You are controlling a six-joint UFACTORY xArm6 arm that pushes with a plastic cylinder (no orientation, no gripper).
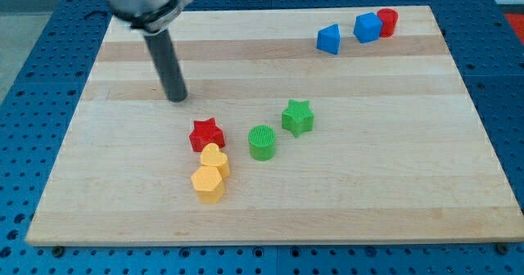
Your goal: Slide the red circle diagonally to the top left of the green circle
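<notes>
The red circle (388, 20) sits upright at the board's top right corner; the green circle (262, 142) stands mid-board, well apart.

My tip (177, 99) rests on the wooden worktop (393, 177), well apart from the red circle block (387, 21) and the green circle block (262, 142).

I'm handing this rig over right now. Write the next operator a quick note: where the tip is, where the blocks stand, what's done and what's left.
My tip rests on the board toward the view's upper left, touching no block, up and left of the red star.
The red circle sits at the view's top right, against the blue cube; a blue triangle lies just left of those.
The green circle is mid-board, between the red star and the green star.
Done: nothing visible; the red circle is far from its goal.
Left: push it across to the green circle's upper left.
</notes>
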